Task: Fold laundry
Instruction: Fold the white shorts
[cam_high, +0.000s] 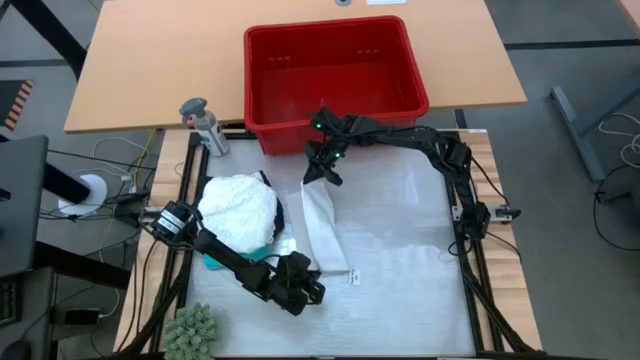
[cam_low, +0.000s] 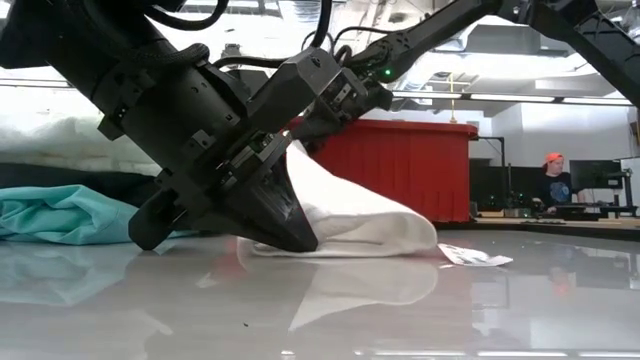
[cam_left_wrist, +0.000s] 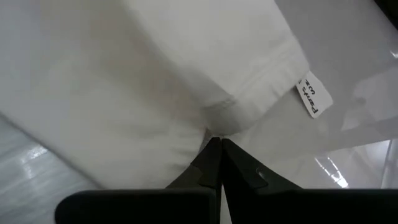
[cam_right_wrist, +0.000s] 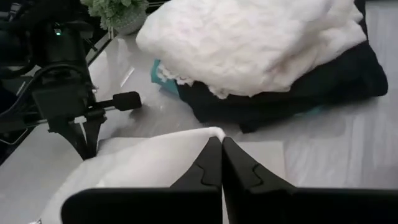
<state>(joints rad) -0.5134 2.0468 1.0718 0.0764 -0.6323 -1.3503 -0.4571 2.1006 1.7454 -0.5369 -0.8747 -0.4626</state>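
A white garment (cam_high: 325, 228) lies as a long folded strip in the middle of the table, with a small label (cam_high: 352, 277) at its near end. My right gripper (cam_high: 322, 172) is shut on its far end, just in front of the red basket. My left gripper (cam_high: 316, 288) is shut at its near end, low on the table. In the low view the cloth (cam_low: 370, 215) slopes from the raised right gripper (cam_low: 335, 105) down to the table, behind the left gripper (cam_low: 300, 238). More laundry sits piled at the left: a fuzzy white piece (cam_high: 238, 208) on a black one (cam_right_wrist: 323, 81), with teal cloth (cam_low: 60, 215) beside. My left gripper pinches the garment's hemmed edge (cam_left_wrist: 216, 123) at its near end between the two fingertips, where the cloth puckers. The fingers slant down from the table's near left. That end stays down on the table. My right gripper pinches the garment's far end at a raised tip of cloth (cam_right_wrist: 214, 131), between the two fingertips; one layer or several, I cannot tell. The fingers slant down from the far right. That end is lifted off the table and the cloth falls away below it, slack.
The red basket (cam_high: 335, 70) stands at the far edge, right behind the right gripper. A green fuzzy plant (cam_high: 192, 330) sits at the near left corner, and a grey bottle-like object (cam_high: 202, 122) at the far left. Bare glossy table (cam_high: 410, 270) lies to the right of the garment.
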